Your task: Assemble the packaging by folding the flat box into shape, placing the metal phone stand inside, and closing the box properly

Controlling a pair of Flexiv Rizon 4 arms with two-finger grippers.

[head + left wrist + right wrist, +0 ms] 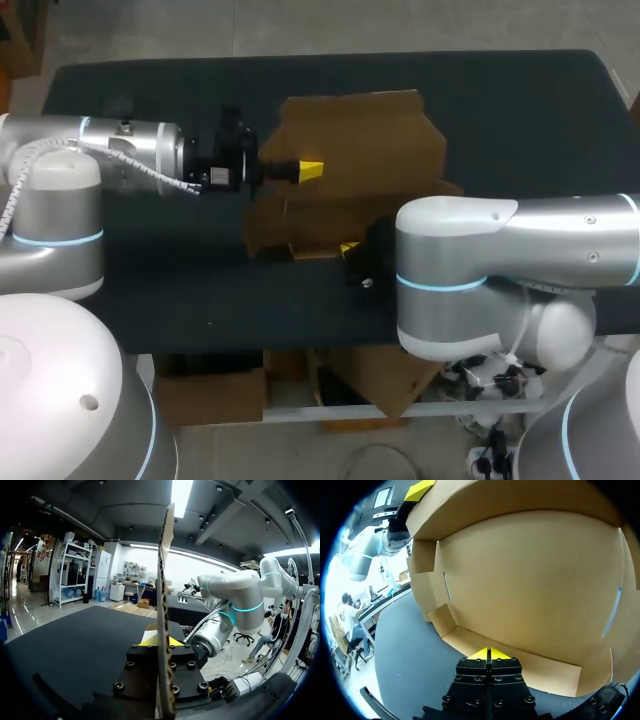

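A brown cardboard box (pixel 360 130), partly folded, lies mid-table. My left gripper (pixel 310 170) comes in from the left and is shut on a raised panel of it. In the left wrist view that panel (pixel 165 570) stands edge-on between the yellow tips of the left gripper (pixel 161 641). My right gripper (pixel 349 247) is at the box's near edge. In the right wrist view the right gripper (pixel 489 654) is shut, tips together against the low front wall (pixel 540 665), with the box's inside (pixel 530 580) ahead. No phone stand shows in any view.
The dark table (pixel 500 110) stretches on both sides of the box. My right arm's elbow (pixel 450 270) hangs over the front right and hides part of the box. A small side flap (pixel 442 617) stands folded inward at the box's corner.
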